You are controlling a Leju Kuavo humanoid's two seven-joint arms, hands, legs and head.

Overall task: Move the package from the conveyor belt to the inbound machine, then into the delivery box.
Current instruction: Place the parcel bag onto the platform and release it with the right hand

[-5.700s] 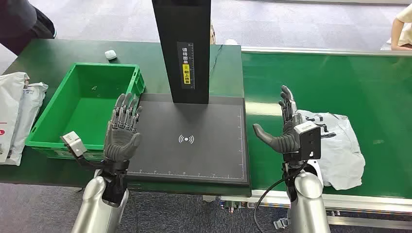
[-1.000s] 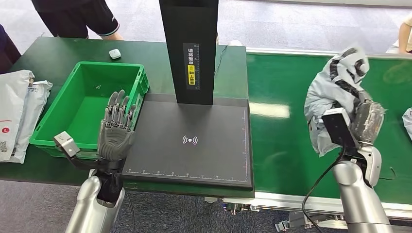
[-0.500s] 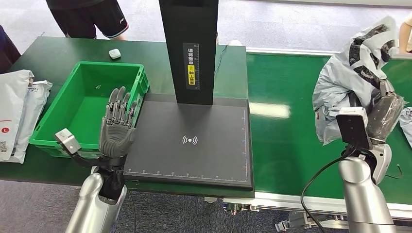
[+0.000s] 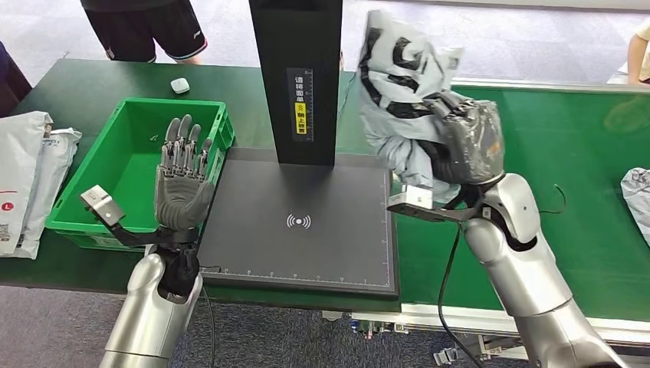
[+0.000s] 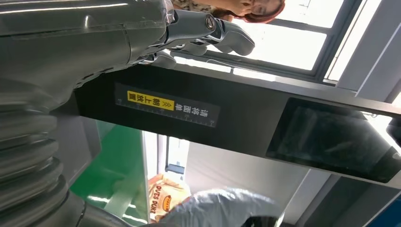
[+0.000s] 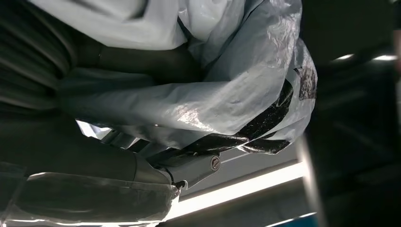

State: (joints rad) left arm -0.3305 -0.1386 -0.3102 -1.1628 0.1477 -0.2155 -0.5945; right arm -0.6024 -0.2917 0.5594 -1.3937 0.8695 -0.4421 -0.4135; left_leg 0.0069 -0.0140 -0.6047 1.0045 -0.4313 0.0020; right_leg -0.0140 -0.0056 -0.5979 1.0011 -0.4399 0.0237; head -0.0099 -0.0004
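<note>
Right hand (image 4: 460, 149) clamped the crumpled package (image 4: 398, 84) aloft beside the scanner column (image 4: 295, 77), ready for lowering onto the inbound machine (image 4: 306, 253); left hand (image 4: 182, 192) waited, fingers spread.

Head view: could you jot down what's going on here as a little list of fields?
Right hand: grips a crumpled grey package, raised in the air beside the black column
Left hand: fingers spread, holds nothing, at the green bin's edge
Scan pad: bare
Conveyor belt: another grey bag at its right edge
</note>
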